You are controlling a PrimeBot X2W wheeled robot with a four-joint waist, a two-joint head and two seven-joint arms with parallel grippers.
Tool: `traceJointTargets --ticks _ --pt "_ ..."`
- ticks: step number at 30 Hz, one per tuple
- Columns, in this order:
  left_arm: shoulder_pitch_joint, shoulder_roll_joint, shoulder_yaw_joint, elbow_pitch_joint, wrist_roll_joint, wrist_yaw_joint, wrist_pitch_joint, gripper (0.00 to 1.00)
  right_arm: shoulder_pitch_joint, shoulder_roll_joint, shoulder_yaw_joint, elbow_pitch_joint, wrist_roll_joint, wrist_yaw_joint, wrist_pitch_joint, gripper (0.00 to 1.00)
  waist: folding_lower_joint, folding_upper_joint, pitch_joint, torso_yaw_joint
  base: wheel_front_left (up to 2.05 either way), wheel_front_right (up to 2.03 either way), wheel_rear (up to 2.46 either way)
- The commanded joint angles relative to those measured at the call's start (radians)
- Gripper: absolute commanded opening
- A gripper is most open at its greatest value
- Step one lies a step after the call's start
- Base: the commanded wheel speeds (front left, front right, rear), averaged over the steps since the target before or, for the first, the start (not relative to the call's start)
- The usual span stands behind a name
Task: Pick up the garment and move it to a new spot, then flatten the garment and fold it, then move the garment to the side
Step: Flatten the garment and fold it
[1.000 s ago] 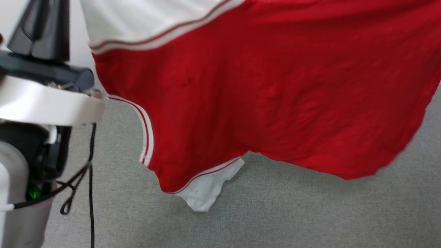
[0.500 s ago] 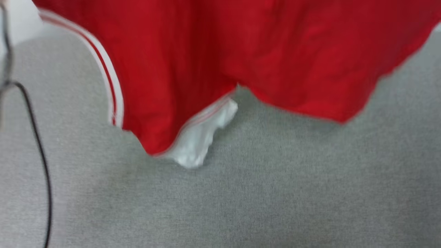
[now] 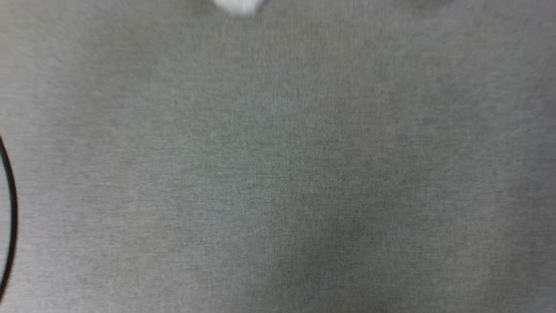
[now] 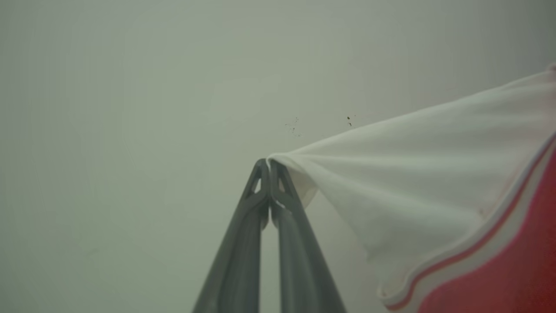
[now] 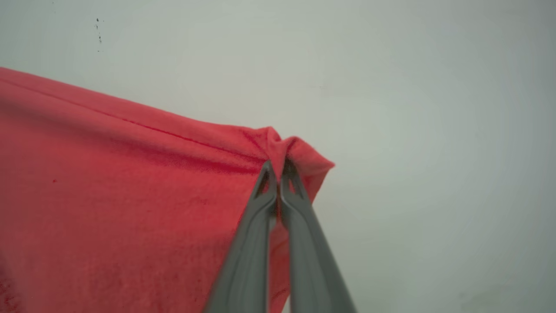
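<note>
The garment is a red jersey with white sleeves and striped trim. In the left wrist view my left gripper (image 4: 269, 164) is shut on the tip of its white sleeve (image 4: 404, 191), which stretches away to the right. My right gripper (image 5: 278, 167) is shut on a corner of the red body (image 5: 121, 191), which spreads to the left in the right wrist view. Both pinched ends are held up in front of a pale wall. In the head view a small white tip of the garment (image 3: 236, 5) shows at the top edge, above the grey surface (image 3: 278, 174).
A black cable (image 3: 9, 208) curves along the left edge of the head view. The pale wall (image 4: 130, 87) stands behind both grippers, with a few small dark specks on it.
The head view has swung downward, so the red cloth that covered its upper half has slid out at the top, leaving just the white tip. The robot's body at the left has left the picture.
</note>
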Motion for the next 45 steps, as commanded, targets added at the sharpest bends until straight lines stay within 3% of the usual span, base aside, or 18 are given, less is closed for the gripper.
traceJointTargets --ticks 1,10,17,21,29,39,45 --pt "-0.043 -0.001 -0.001 0.031 0.011 0.003 -0.018 0.00 -0.039 0.003 -0.001 0.024 -0.014 -0.002 -0.021 0.00 -0.0003 0.0000 0.071 -0.006 0.00 0.00 0.00" --pt "-0.359 -0.065 -0.048 0.384 0.101 0.021 -0.202 0.00 -0.340 0.064 0.018 0.336 -0.150 -0.002 -0.218 0.00 -0.0003 0.0000 0.178 -0.013 0.00 0.00 0.00" --pt "-0.354 -0.131 -0.080 0.552 0.096 0.026 -0.301 0.00 -0.405 0.123 0.012 0.500 -0.229 -0.002 -0.361 0.00 -0.0003 0.0000 0.227 0.007 0.00 0.00 0.00" --pt "-0.268 -0.165 -0.096 0.577 0.083 0.025 -0.315 0.00 -0.367 0.138 0.010 0.568 -0.227 -0.002 -0.424 0.00 -0.0003 0.0000 0.232 0.023 0.00 0.00 0.00" --pt "0.009 -0.227 -0.087 0.419 0.042 0.034 -0.316 0.00 -0.211 0.152 0.040 0.640 -0.175 -0.002 -0.539 0.00 -0.0003 0.0000 0.174 0.044 0.00 0.00 0.00" --pt "0.500 -0.272 -0.086 0.256 -0.007 0.051 -0.315 0.00 0.146 0.151 0.137 0.617 -0.028 -0.002 -0.582 0.00 -0.0003 0.0000 -0.019 0.049 0.00 0.00 0.00" --pt "0.761 -0.271 -0.119 0.250 -0.031 0.044 -0.315 0.00 0.380 0.120 0.192 0.589 0.069 -0.001 -0.560 0.00 -0.0003 0.0000 -0.139 0.058 0.00 0.00 0.00"
